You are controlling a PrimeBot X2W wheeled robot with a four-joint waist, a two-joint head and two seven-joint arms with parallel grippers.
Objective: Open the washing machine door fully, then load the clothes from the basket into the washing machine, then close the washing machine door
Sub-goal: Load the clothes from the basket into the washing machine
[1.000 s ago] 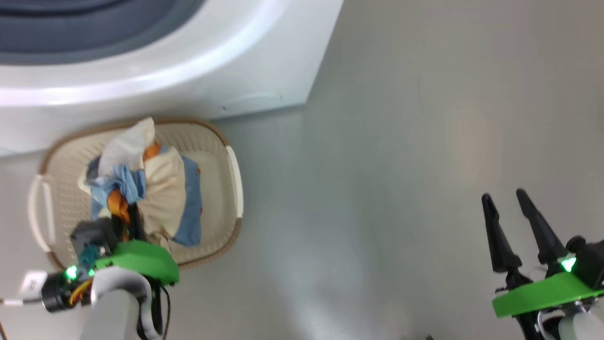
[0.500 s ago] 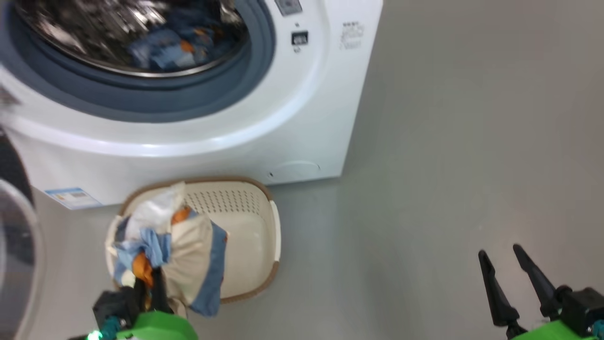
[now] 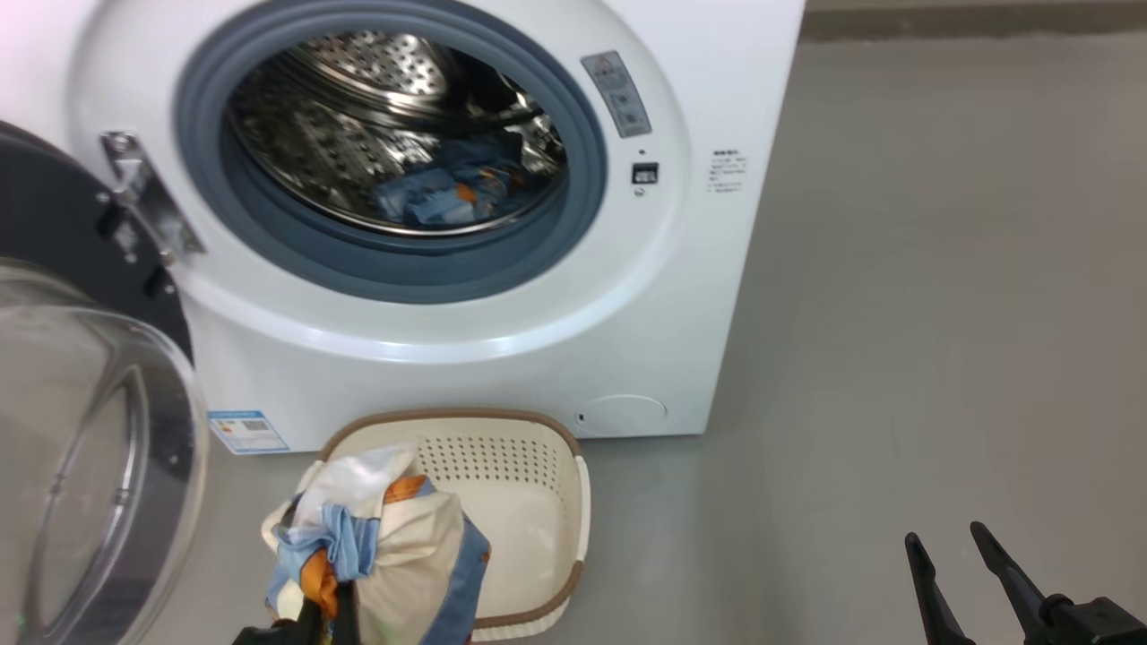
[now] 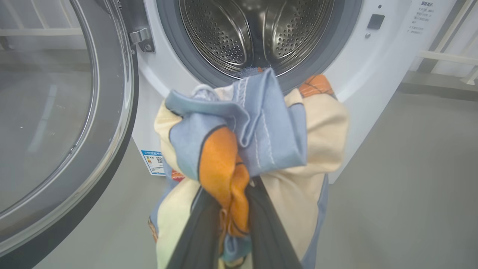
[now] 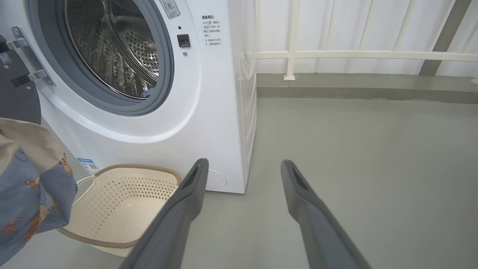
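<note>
Blue-and-cream clothes hang bunched in the left hand's tight pinch, raised just by the basket. It stands before the washing machine, whose door is swung open. The right hand is empty, fingers wide. The blue label sticker and side print are too small to read.

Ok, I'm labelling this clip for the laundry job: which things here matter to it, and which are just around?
Job: washing machine, its open door, basket, clothes bundle in the left gripper, clothes already loaded.
Just around: white railing, blue label sticker, grey floor, open right gripper.
</note>
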